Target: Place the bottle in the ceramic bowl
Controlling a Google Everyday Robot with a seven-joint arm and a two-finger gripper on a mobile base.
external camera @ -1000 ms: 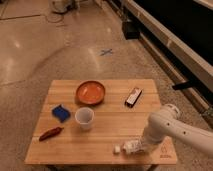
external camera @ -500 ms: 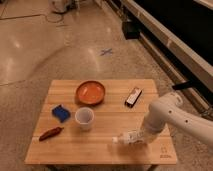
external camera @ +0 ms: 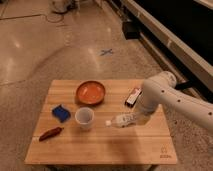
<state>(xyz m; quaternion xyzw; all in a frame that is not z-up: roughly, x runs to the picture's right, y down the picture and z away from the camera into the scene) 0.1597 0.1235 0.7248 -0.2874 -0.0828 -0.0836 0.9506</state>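
One bottle [external camera: 118, 120], lying sideways just right of the one white cup [external camera: 84, 117], is clamped at its base end by the gripper [external camera: 131, 119]. One ceramic bowl [external camera: 91, 92] stands apart, behind the cup. One boxed item [external camera: 133, 96] lies right of the bowl.

A light wooden table [external camera: 100, 147] is shown on a glossy floor [external camera: 45, 55], with an orange ceramic bowl [external camera: 91, 92] set at twelve o'clock and a black-and-white box [external camera: 132, 96] at two o'clock. A white cup [external camera: 84, 117] is placed just off centre at nine o'clock, a blue object [external camera: 61, 112] farther out, and a red object [external camera: 51, 133] at eight o'clock. At three o'clock from the cup, the bottle [external camera: 119, 120] is held sideways by the gripper [external camera: 134, 119], high over the wood.
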